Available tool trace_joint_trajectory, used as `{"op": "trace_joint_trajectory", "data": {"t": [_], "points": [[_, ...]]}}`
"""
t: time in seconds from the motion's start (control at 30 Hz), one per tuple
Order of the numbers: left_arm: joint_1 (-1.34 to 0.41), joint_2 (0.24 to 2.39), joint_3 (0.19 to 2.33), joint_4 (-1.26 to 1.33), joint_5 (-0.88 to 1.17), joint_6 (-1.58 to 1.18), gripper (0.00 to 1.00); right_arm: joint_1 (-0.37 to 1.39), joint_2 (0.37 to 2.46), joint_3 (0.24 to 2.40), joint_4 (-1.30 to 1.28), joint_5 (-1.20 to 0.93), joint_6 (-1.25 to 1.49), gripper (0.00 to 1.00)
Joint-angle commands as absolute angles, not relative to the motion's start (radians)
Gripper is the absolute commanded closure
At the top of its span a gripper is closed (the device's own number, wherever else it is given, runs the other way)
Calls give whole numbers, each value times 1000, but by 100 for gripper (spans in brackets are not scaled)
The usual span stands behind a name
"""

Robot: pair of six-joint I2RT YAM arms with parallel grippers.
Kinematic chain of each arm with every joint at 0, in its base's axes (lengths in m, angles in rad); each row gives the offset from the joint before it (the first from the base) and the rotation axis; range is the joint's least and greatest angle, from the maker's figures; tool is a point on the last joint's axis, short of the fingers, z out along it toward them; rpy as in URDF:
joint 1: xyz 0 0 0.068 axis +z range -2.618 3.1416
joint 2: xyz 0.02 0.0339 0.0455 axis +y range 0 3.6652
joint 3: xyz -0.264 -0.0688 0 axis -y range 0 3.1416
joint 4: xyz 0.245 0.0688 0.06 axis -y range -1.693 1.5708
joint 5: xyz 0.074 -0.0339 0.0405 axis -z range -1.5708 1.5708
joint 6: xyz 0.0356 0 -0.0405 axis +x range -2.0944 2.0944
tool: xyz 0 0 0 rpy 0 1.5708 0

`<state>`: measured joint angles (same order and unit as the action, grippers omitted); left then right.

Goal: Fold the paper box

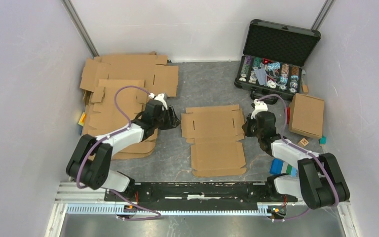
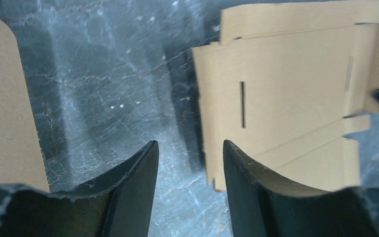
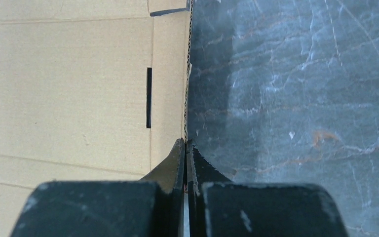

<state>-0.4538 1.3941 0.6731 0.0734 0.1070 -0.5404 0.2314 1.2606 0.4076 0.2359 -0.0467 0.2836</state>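
Observation:
The paper box [image 1: 214,133] lies as a flat, unfolded brown cardboard blank in the middle of the grey table. My left gripper [image 1: 173,120] is at the blank's left edge. In the left wrist view that gripper [image 2: 190,148] is open, and a corner of the paper box [image 2: 286,98] pokes into the gap beside the right finger. My right gripper [image 1: 246,129] is at the blank's right edge. In the right wrist view it [image 3: 185,141] is shut, and the corrugated edge of the paper box's [image 3: 69,89] side flap runs straight into the seam between its fingertips.
A pile of flat cardboard blanks [image 1: 123,89] fills the left side, close to my left arm. An open black case of poker chips [image 1: 276,54] stands at the back right. A folded box [image 1: 306,115], a small wooden block [image 1: 303,142] and blue blocks [image 1: 281,167] lie by my right arm.

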Motion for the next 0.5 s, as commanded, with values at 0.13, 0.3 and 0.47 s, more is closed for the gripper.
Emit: {"op": "trace_joint_trajectory", "data": {"t": [0.13,0.3,0.47], "points": [[-451,1536,762,-3,192,-507,54,248,1207,333,348,-26,302,99],[-451,1591,781,55,298,-505,64,254,1211,320,376,-33,307,98],[-451,1640,801,69,359,-510,69,258,1221,320,387,-52,314,96]]}}
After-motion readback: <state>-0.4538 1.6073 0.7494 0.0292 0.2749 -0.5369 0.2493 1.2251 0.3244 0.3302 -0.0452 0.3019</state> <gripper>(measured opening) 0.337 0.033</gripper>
